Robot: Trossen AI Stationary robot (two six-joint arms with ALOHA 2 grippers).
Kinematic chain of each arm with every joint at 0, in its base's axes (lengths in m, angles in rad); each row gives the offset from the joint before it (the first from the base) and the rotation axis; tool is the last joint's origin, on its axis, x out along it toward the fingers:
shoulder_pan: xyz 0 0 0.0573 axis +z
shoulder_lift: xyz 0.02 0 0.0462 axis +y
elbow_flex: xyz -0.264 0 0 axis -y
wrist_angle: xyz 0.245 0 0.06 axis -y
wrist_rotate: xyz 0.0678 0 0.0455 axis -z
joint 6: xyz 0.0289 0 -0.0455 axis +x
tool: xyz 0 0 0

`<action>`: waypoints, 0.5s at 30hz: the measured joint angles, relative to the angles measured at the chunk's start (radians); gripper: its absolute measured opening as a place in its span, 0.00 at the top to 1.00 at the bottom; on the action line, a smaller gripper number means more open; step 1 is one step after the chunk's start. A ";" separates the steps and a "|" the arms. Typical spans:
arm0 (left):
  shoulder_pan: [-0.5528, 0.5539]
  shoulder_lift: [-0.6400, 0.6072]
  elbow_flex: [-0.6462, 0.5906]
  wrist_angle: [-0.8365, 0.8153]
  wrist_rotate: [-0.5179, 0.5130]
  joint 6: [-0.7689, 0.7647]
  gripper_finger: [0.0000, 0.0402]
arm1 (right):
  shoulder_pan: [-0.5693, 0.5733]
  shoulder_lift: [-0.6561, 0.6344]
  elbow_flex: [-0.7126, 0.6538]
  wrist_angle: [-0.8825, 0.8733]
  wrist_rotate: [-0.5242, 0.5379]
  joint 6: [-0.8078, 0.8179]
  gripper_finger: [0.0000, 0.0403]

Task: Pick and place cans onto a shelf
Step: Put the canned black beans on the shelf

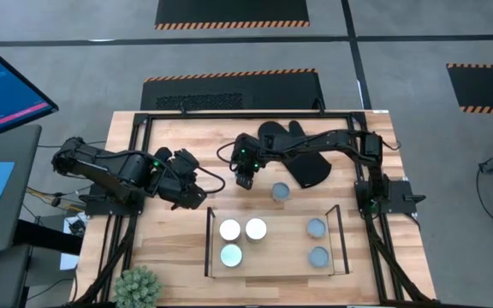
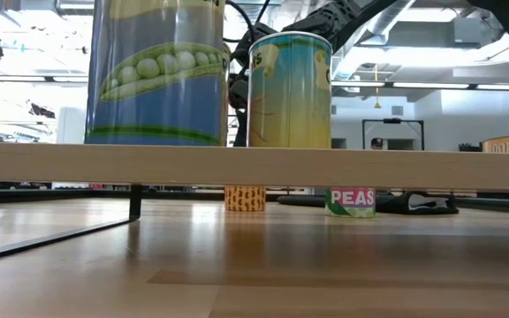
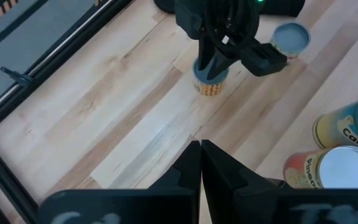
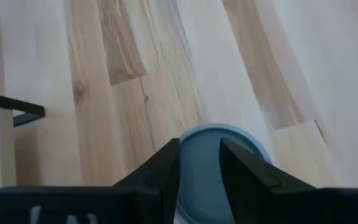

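Right gripper (image 3: 211, 67) is standing over an orange-labelled can (image 3: 211, 84) on the table behind the shelf (image 1: 336, 224), fingers apart astride its rim, not yet clamped; squaring on the can's middle before closing seems advisable, while the left gripper (image 3: 200, 163) is waiting shut.

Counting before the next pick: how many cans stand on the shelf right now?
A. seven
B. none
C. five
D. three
C: the overhead view shows three cans at the left end of the shelf and two at the right end; two more remain on the table.
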 joint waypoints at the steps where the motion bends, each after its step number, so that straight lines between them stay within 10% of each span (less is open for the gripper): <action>1: 0.000 0.000 0.000 0.002 0.000 0.000 1.00 | -0.003 0.000 0.000 0.006 0.000 0.000 0.66; 15: 0.000 0.000 0.000 0.005 0.000 0.000 1.00 | -0.063 0.000 0.012 -0.056 0.000 -0.043 0.67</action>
